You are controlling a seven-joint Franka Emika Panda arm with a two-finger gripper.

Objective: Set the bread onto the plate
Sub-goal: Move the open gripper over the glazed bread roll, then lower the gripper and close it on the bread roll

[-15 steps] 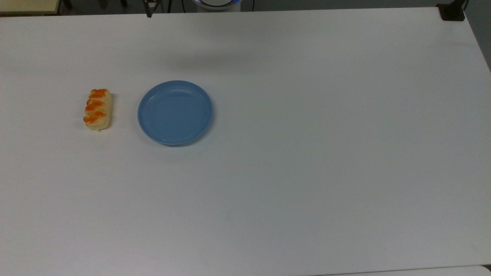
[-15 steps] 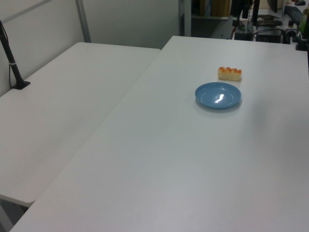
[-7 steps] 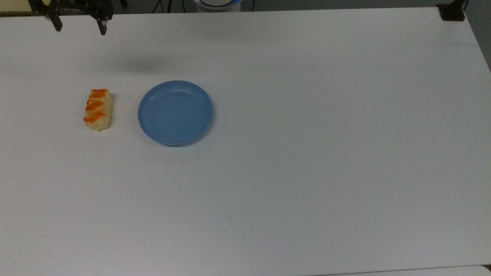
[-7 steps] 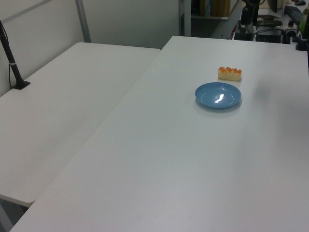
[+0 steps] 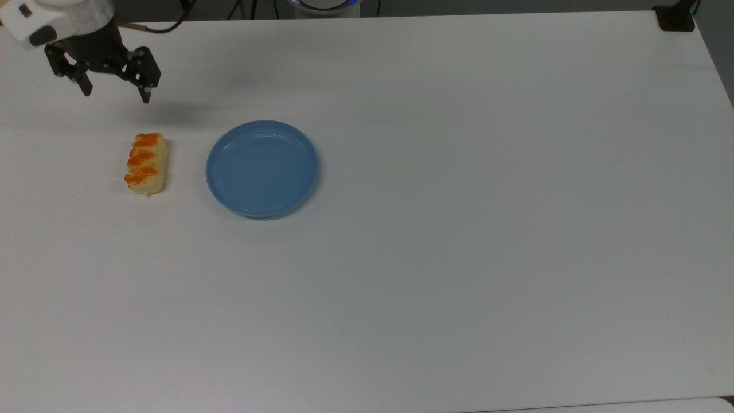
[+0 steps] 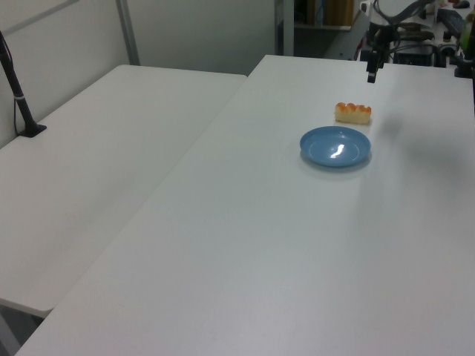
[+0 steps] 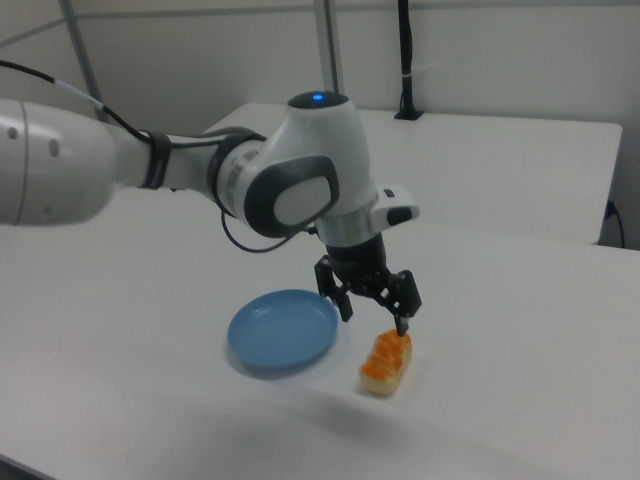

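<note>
Bread (image 5: 147, 164): pale yellow, orange glazed patches. Plate (image 5: 261, 168): plain glossy blue. Tabletop (image 5: 459, 229): white. Pincer (image 5: 116, 96): black.

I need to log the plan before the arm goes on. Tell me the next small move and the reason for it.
Probably bring the claw down over the bread so the open fingers straddle it. The claw hangs empty above the table, short of the bread in the top view, and the bread lies untouched beside the plate, which holds nothing.
</note>
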